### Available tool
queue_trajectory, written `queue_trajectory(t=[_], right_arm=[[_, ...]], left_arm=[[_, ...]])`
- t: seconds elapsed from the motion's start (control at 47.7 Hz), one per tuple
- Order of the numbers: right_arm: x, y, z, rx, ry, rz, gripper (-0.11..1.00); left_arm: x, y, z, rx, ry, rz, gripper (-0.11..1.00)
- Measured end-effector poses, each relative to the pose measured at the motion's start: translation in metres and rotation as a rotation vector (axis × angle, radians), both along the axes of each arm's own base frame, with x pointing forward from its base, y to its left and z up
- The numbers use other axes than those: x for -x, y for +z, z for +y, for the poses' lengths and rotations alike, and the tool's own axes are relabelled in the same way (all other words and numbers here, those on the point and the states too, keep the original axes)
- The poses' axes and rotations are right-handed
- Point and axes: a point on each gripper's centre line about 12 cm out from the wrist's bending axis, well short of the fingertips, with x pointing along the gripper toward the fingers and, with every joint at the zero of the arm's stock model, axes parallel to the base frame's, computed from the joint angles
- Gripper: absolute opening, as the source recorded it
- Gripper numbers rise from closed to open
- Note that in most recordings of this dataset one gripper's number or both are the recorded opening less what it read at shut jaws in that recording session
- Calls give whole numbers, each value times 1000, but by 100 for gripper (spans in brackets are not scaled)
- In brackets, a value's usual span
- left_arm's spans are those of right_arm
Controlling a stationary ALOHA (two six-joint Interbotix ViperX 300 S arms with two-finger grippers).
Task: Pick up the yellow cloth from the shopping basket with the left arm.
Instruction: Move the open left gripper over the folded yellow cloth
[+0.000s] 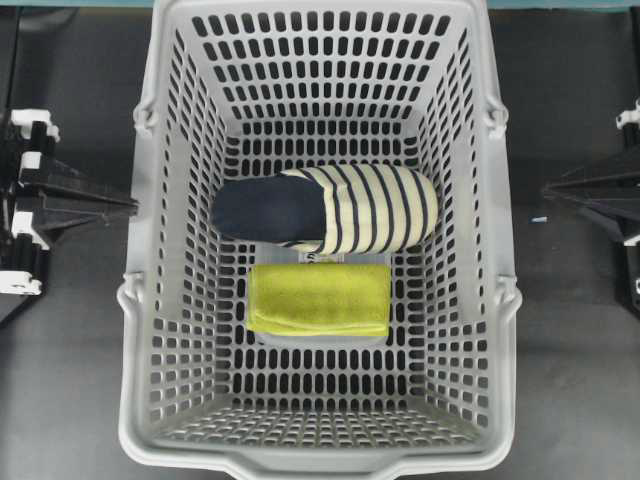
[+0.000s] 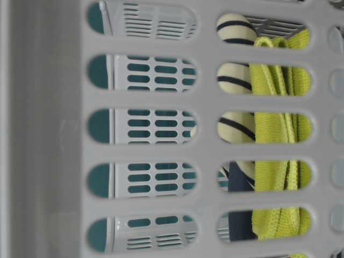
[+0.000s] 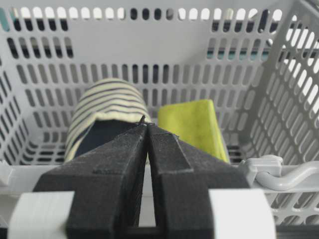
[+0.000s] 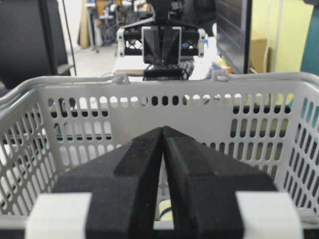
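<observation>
The left gripper [image 1: 130,207] sits outside the shopping basket's [image 1: 140,330] left wall, its black pointed fingers pressed together with nothing between them; the left wrist view shows the tips meeting just over the rim. Inside, on the basket floor, the yellow cloth [image 1: 320,298] lies flat as a neat folded rectangle — yellow-green terry with a fine, nubby pile, its folded edges stacked evenly and narrower than the floor beneath it. Its far long edge lies just beside a slipper [image 1: 325,208], navy at the open heel on the left and cream with navy stripes over the rest, soft and knitted-looking. A sliver of something white with dark print shows between the two, too small to read. The basket is light grey moulded plastic, its walls and floor pierced by rows of oblong holes, with a thick rounded rim and a grey handle folded down on each side. It stands on a dark tabletop [image 1: 570,330]. On the right, outside the wall, the right gripper [image 1: 548,190] is likewise closed tight and empty — its tips point at the basket.
</observation>
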Motion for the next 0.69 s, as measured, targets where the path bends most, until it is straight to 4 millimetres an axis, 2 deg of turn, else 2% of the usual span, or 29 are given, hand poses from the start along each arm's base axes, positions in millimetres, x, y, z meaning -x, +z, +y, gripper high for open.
queue_trajectory(t=[0.084,0.231,0.377,0.692], right_arm=[[0,-2,0,-3,-2,8,-1],[-1,-7,-2,-23,-8,54,-1],[-2,-15,-1,-42,-6,115,-1],[-1,-26,0,-70,-2,225,2]], left_arm=[[-3,3,-1,5,-5,25,0],[-29,31,-1,8,-4,175,0],[-59,40,-6,-5,-16,376,0],[-131,33,-17,-27,-35,685,0]])
